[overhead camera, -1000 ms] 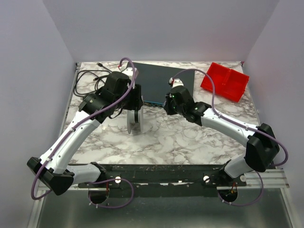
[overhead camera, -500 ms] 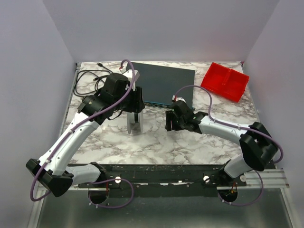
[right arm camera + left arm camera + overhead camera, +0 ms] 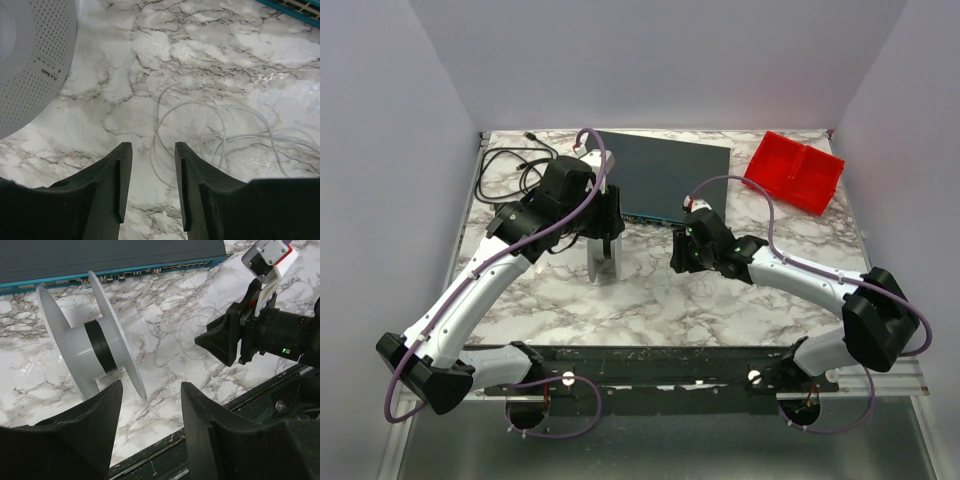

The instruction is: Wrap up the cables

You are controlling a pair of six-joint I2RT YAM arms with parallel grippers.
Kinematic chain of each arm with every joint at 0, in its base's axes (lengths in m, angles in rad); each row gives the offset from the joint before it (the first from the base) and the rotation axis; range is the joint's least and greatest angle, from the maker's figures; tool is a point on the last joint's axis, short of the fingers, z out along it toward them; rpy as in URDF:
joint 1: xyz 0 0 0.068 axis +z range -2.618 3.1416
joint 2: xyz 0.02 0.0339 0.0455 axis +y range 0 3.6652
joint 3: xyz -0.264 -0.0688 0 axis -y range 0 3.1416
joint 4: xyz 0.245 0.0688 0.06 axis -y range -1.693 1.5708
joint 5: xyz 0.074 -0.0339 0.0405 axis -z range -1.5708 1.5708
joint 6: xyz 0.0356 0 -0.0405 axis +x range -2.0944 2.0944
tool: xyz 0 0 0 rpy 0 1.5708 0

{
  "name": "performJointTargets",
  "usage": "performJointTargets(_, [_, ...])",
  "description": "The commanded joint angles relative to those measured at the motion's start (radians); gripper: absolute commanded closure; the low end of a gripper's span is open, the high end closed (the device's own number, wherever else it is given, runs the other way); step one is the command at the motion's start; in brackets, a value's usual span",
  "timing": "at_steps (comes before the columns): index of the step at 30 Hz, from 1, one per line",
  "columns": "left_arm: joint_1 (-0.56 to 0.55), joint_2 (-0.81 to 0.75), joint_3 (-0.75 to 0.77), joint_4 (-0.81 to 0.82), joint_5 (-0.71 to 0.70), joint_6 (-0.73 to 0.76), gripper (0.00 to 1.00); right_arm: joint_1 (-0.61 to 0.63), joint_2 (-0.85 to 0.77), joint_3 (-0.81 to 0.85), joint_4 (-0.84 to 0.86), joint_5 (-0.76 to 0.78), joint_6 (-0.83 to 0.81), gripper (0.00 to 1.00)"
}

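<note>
Jaws of the right gripper (image 3: 152, 150) stand apart with nothing pinched, pointing down at the marble table (image 3: 720, 300) from close above. In the gap between them shows the edge of one loop of the white cable (image 3: 210, 132), a very thin wire lying in loose, overlapping loops flat on the marble, most of it just ahead of the right-hand finger; whether either finger touches it cannot be told. Near the loops, on their left, stands the spool (image 3: 75, 352), upright on the rims of its two pale flanges, with a grey hub ringed by a black band; the flange facing the right gripper is perforated and carries small print. Jaws of the left gripper (image 3: 151, 390) are also spread and grip nothing; they hang high above the spool, and the lower rim of one flange runs down toward the gap between them. Beyond the spool lies a flat dark box (image 3: 100, 255) whose teal front edge is lined with ports. A thicker black cord (image 3: 510, 160) lies tangled in the far left corner, and a red tray (image 3: 793, 172) sits at the far right, well apart from both grippers.
</note>
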Motion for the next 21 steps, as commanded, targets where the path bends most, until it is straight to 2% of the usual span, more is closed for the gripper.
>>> performJointTargets(1, [-0.001, -0.016, -0.011, 0.015, 0.016, 0.002, 0.48, 0.029, 0.056, -0.013, -0.002, -0.026, 0.0, 0.55])
performJointTargets(4, [0.0, -0.021, -0.013, 0.012, 0.01, 0.001, 0.48, 0.033, 0.098, -0.016, -0.001, -0.016, 0.003, 0.59])
performJointTargets(15, [-0.001, -0.027, -0.032, 0.013, 0.007, -0.002, 0.48, 0.056, 0.138, -0.072, 0.028, -0.039, 0.018, 0.59])
performJointTargets(21, [-0.001, -0.026, -0.033, 0.018, 0.012, -0.005, 0.48, 0.09, 0.188, -0.077, 0.064, 0.002, 0.042, 0.62])
